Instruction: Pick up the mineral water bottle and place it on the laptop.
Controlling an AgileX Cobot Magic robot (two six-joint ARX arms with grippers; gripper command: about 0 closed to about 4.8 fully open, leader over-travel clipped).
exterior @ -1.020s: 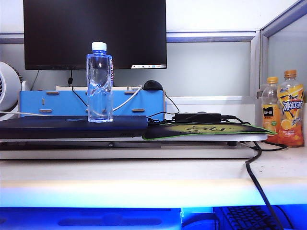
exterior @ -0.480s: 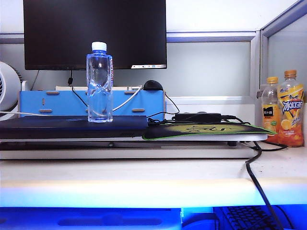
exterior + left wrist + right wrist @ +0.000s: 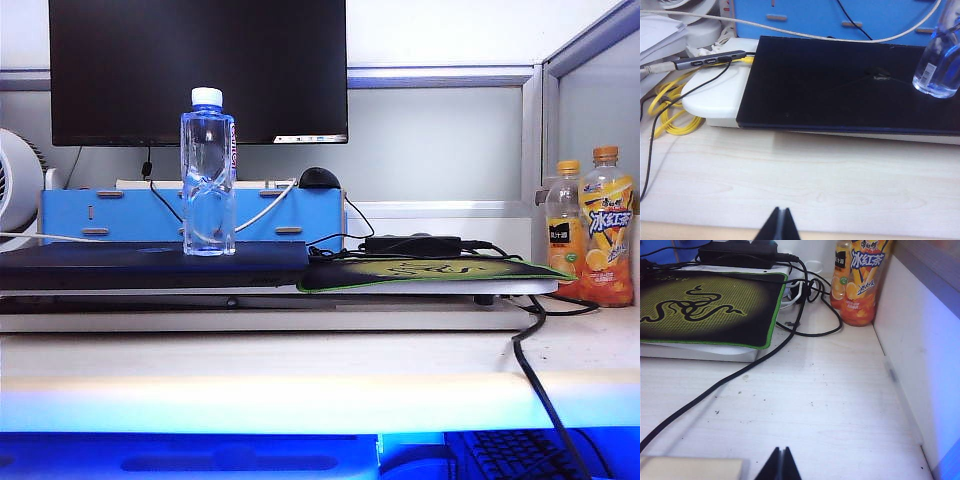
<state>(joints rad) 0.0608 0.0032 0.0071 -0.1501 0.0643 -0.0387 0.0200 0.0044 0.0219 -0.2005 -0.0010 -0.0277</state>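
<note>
My left gripper [image 3: 780, 223] is pinched closed over bare desk. The mineral water bottle [image 3: 208, 172], clear bluish with a white cap, stands upright left of centre on the dark laptop [image 3: 150, 264]. My right gripper [image 3: 780, 463] is closed above pale wooden desk [image 3: 830, 405].

The left wrist view's edge cuts off the mineral water bottle [image 3: 938, 70] above its base.
</note>
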